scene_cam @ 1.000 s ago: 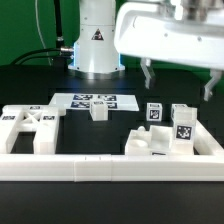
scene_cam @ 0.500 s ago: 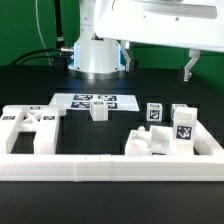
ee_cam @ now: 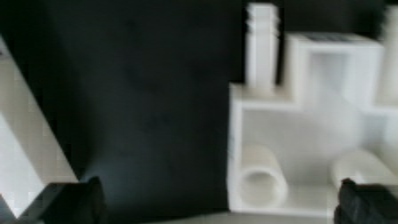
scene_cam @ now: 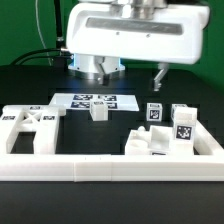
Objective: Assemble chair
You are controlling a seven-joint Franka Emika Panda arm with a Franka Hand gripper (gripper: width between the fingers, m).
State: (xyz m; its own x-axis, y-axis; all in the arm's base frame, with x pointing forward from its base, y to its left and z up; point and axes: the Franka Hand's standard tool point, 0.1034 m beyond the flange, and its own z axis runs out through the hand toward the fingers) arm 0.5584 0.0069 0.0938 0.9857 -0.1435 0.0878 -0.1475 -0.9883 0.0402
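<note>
Arm base: upright at the back, partly hidden behind the hand.
Hand housing: broad, white, held high and level.
Gripper: pointing down, jaws spread wide, nothing between them.
Fingertip: dark, hanging below the housing; both tips show in the wrist view.

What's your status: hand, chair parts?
Hand open, empty, above the table. Chair parts lie on the table, none gripped. Nothing seen between hand and parts.

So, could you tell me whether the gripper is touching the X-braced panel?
Apart. The gripper hangs open; the exterior view shows dark tabletop between its finger and the X-braced panel.
</note>
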